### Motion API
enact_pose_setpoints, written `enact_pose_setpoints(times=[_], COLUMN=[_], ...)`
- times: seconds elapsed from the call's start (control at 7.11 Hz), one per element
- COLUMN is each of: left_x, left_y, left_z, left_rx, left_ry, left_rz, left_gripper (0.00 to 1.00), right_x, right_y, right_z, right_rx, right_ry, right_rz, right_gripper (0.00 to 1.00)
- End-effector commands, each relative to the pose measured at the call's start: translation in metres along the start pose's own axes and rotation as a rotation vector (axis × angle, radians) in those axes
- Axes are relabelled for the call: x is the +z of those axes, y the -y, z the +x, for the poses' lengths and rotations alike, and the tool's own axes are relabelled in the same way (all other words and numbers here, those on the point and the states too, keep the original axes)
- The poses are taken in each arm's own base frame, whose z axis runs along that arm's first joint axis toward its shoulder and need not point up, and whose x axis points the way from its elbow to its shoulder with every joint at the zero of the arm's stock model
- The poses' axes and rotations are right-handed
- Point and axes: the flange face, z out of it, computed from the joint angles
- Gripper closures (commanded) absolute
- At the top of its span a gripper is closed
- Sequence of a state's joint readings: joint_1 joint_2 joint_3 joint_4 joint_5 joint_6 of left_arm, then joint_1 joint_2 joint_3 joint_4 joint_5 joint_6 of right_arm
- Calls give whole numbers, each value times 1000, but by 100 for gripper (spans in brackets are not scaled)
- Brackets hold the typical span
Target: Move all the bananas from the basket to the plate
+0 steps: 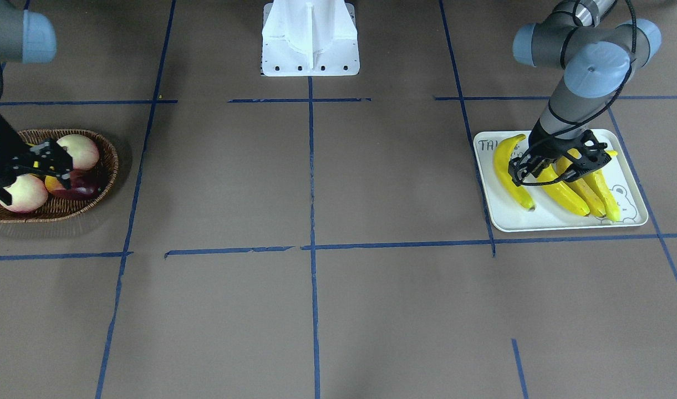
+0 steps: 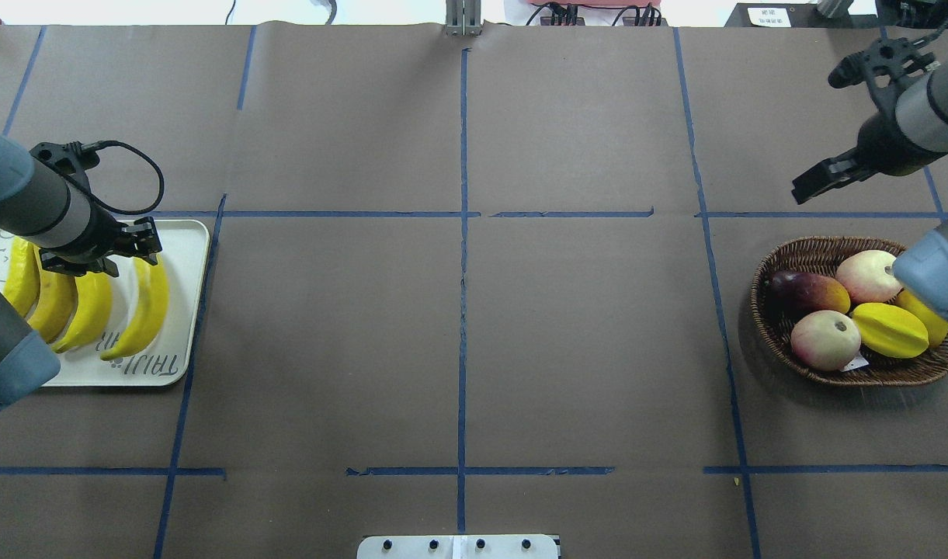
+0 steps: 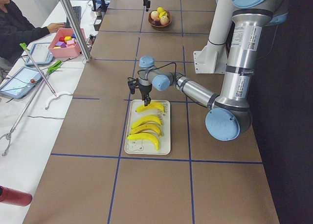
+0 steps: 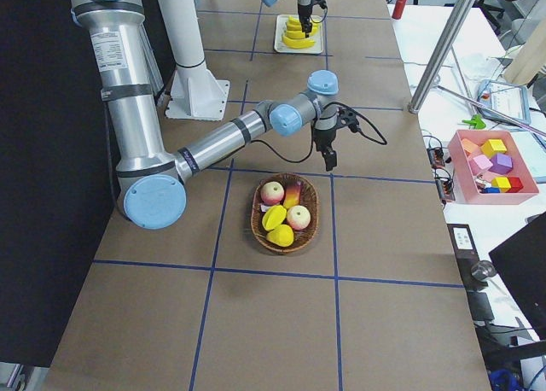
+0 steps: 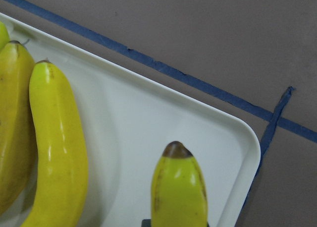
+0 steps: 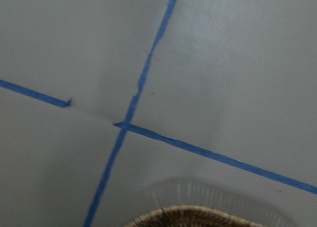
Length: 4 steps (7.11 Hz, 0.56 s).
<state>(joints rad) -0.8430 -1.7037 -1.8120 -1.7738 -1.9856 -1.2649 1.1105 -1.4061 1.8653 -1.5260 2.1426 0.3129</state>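
Three yellow bananas [image 1: 563,194] lie side by side on the cream plate [image 1: 629,183], also seen in the overhead view [image 2: 186,248]. My left gripper [image 1: 557,169] is open and low over the plate. Its fingers are around a fourth banana, the one nearest the table's middle, whose dark tip fills the bottom of the left wrist view [image 5: 178,187]. My right gripper [image 2: 801,190] is open and empty. It hangs above the table just beyond the wicker basket [image 2: 759,307]. No banana shows in the basket.
The basket holds two peaches [image 2: 825,339], a starfruit [image 2: 889,330], another yellow fruit and a dark red one [image 2: 807,291]. The white robot base [image 1: 310,39] stands at the table's robot side. A side table with a pink block box [image 3: 66,40] runs along the far edge.
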Motion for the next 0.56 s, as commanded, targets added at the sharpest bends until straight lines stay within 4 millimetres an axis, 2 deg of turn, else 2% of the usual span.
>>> enact_pose_setpoints(times=[0.0, 0.14, 0.28, 0.42], left_x=[1, -1, -12, -22], left_y=[1, 2, 4, 14], left_z=[-5, -4, -6, -30], left_rx=[24, 27, 45, 132], left_ry=[7, 2, -13, -4], left_rz=[4, 6, 10, 23], left_gripper=[1, 1, 1, 1], right_x=[5, 1, -4, 6], right_y=[-20, -36, -63, -100], right_z=[83, 111, 151, 174], right_rx=[4, 1, -2, 11], right_ry=[51, 39, 26, 59], right_rz=[-58, -60, -60, -94], right_gripper=[0, 0, 0, 0])
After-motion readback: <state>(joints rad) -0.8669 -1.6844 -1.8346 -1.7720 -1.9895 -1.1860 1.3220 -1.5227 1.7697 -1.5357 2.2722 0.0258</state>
